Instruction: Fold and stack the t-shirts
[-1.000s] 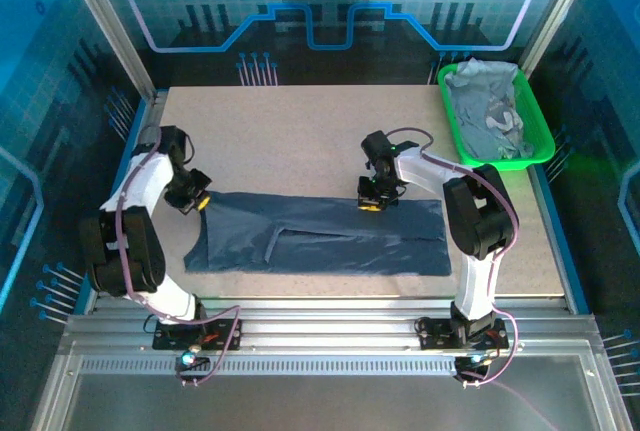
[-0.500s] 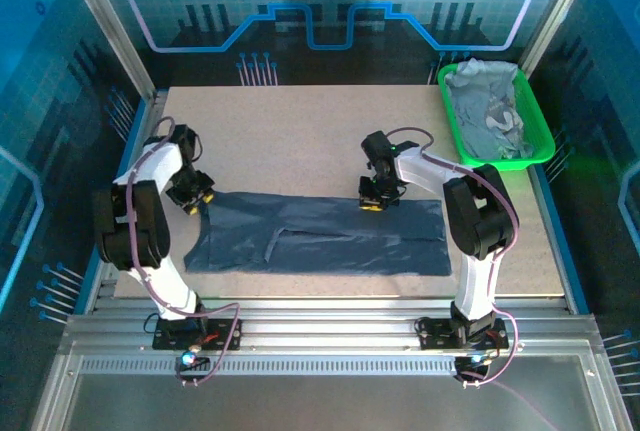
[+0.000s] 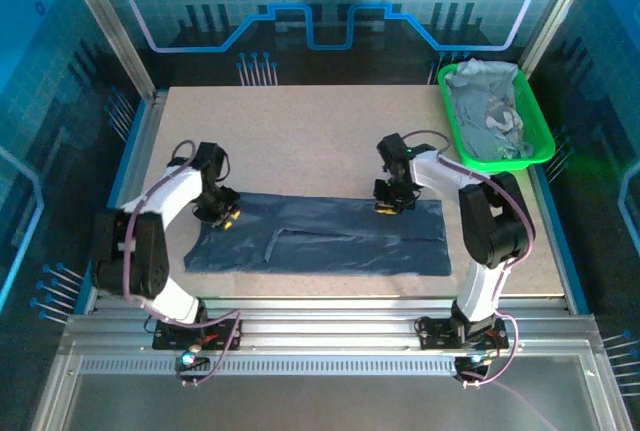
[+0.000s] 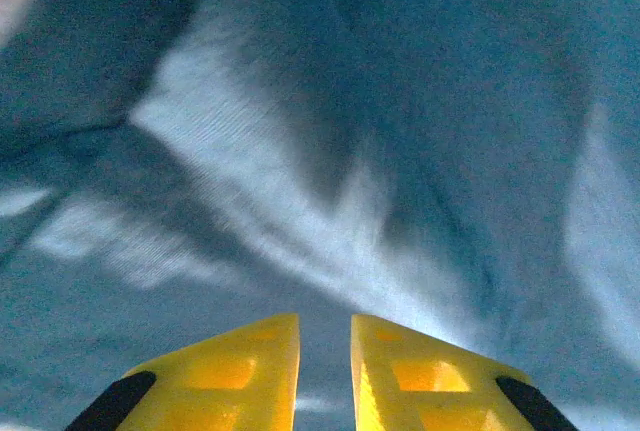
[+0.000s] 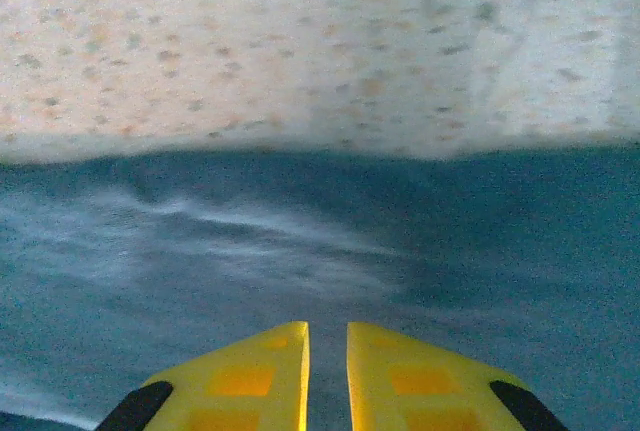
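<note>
Top external, left gripper moved onto t-shirt

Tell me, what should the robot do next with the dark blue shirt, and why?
Probably grip the dark slate-blue cloth t-shirt and swing its left end toward the far side: the left gripper and right gripper both sit nearly closed over the cloth inside the far edge, and it lies flat.

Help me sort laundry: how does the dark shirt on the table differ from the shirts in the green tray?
The dark shirt is deep slate-blue; the tray shirts are paler grey-blue. The dark shirt lies spread flat on the table; the tray shirts sit crumpled in a heap. Both are soft cloth.
</note>
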